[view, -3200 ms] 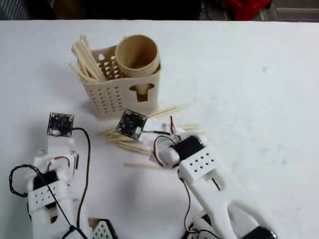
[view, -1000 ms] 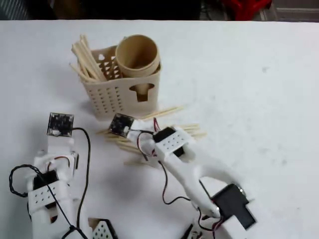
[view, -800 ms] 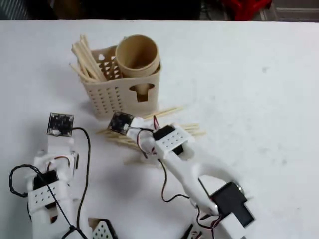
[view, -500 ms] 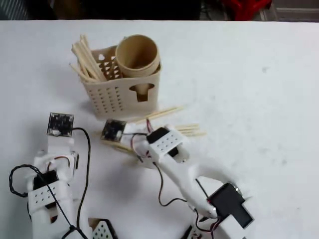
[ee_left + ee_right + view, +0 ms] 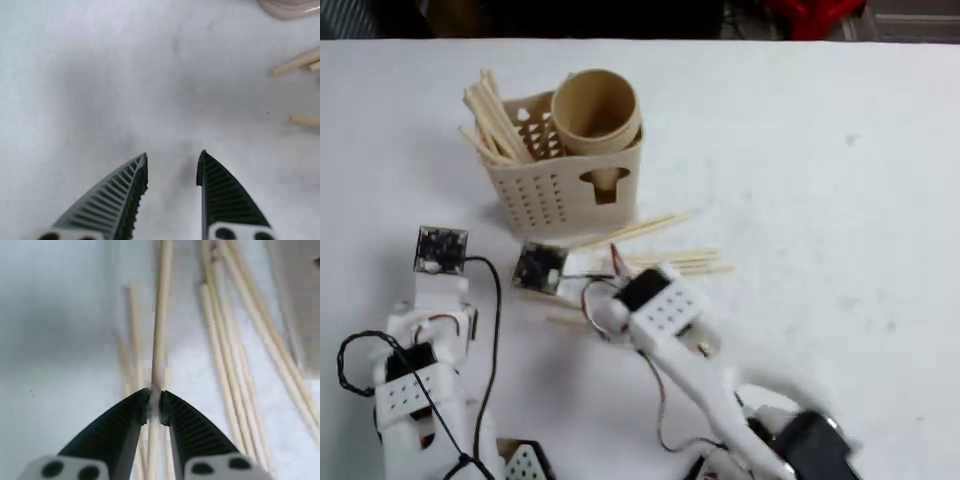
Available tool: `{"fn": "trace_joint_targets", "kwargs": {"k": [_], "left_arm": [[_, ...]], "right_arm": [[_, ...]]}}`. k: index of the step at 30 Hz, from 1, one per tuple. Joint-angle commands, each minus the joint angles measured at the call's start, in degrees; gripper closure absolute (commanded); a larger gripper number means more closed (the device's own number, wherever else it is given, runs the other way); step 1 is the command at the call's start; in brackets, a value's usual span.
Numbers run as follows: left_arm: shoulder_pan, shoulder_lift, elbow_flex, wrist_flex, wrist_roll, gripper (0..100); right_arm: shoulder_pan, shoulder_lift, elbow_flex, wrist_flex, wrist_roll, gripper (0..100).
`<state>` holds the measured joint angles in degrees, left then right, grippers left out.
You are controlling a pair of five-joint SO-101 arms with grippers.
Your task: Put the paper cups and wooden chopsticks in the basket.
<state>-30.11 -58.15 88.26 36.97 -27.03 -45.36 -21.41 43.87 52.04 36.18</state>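
In the high view my right arm [image 5: 665,315] lies across the loose chopsticks [image 5: 670,262], which are scattered on the surface [image 5: 820,180] at the basket's 5 o'clock. The middle of that scatter is hidden under the arm. I count roughly five ends poking out on either side of it. The right wrist view gives about eight, but some overlap or are cut off at the frame edge, so I can't fix the number. The right tool [image 5: 154,402] is closed on one chopstick [image 5: 161,330], pinching it partway along, and the stick runs both straight out ahead of the tips and back between the fingers. I can't tell whether it is lifted off the others.

The basket [image 5: 565,190] stands at about 11 o'clock on the surface. One cup [image 5: 595,108] sits upright in its 3 o'clock half, and I can't make out whether more are nested inside it. A bundle of chopsticks [image 5: 492,115] leans out of the 9 o'clock half toward 10 o'clock. There are around eight, too crowded to count surely.

My left arm [image 5: 425,340] is at 7 o'clock. The left tool [image 5: 172,167] is partly open, holding nothing, over bare surface. In its view three chopstick ends are cut off by the frame edge.
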Motion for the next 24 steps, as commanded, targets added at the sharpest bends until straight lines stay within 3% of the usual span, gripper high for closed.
{"fn": "trace_joint_targets", "kwargs": {"k": [1, 9, 14, 19, 24], "left_arm": [[-0.40, -1.10, -0.35, -0.97, 0.53, 83], [-0.40, -1.10, -0.35, -0.97, 0.53, 83], [-0.40, -1.10, -0.35, -0.97, 0.53, 83], [-0.40, -1.10, -0.35, -0.97, 0.53, 83], [-0.40, -1.10, -0.35, -0.97, 0.53, 83]], "right_arm": [[-0.66, -10.95, -3.78, 2.15, -2.29, 98.1], [-0.84, -13.32, -32.18, 1.45, -9.32, 98.2], [-0.75, -1.80, -51.87, -8.75, -17.14, 98.1], [-0.66, 12.44, -64.79, -23.16, -18.02, 98.1], [-0.75, 23.78, -76.22, -22.99, -18.37, 98.1]]}}
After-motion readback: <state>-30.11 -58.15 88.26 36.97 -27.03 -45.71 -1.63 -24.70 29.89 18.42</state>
